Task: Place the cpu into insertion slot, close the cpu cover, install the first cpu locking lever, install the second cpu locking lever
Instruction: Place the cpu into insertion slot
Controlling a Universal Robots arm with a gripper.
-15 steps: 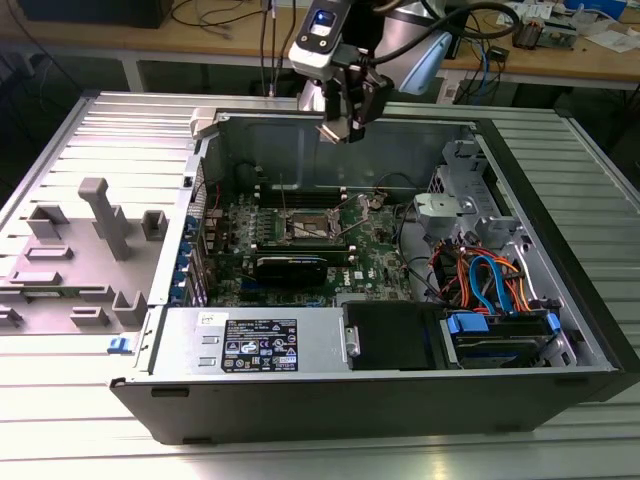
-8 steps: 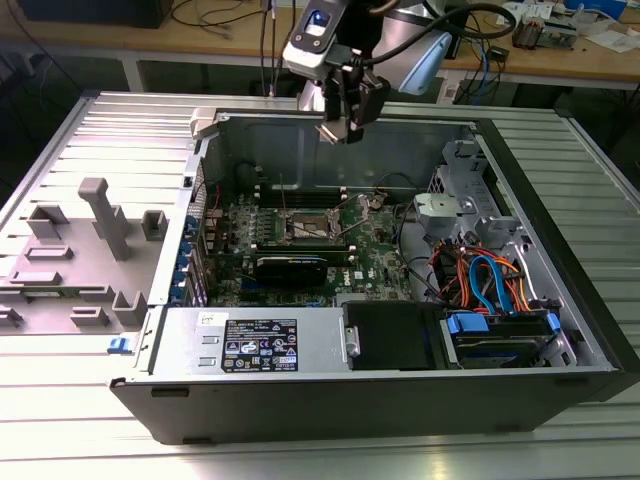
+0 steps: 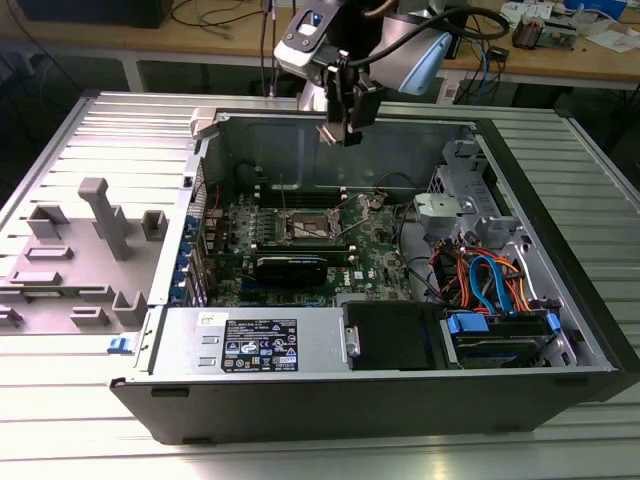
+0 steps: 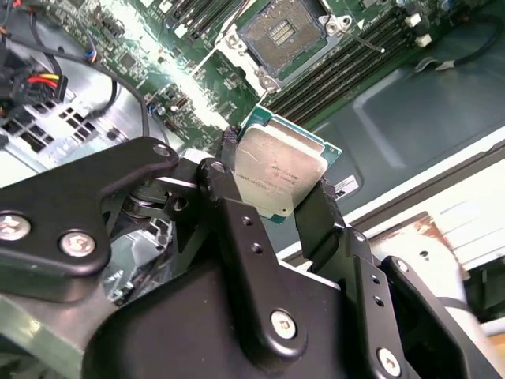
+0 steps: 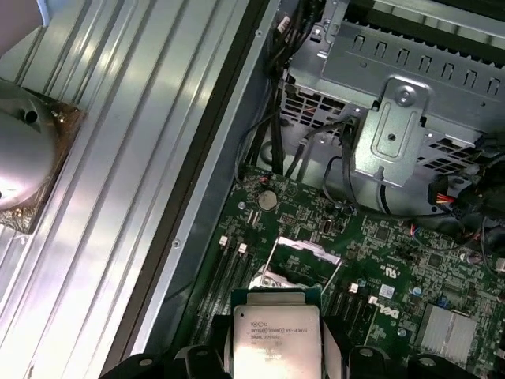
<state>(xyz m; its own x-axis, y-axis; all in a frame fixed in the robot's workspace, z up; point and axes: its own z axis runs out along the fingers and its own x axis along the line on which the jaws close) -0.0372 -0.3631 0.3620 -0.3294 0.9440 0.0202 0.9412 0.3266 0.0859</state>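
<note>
Step one of four — your claw (image 4: pixel 274 183) clamped on the cpu (image 4: pixel 278 167), clear of the empty insertion slot (image 4: pixel 280 31) | remaining three steps not begun.

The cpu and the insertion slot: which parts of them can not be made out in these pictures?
- cpu: its side edges are covered by the fingers of the gripper in the second wrist view; its underside faces away in both wrist views.
- insertion slot: its near part lies behind the cpu in the first wrist view.
- Exterior view: what the gripper holds is too small to tell.
</note>
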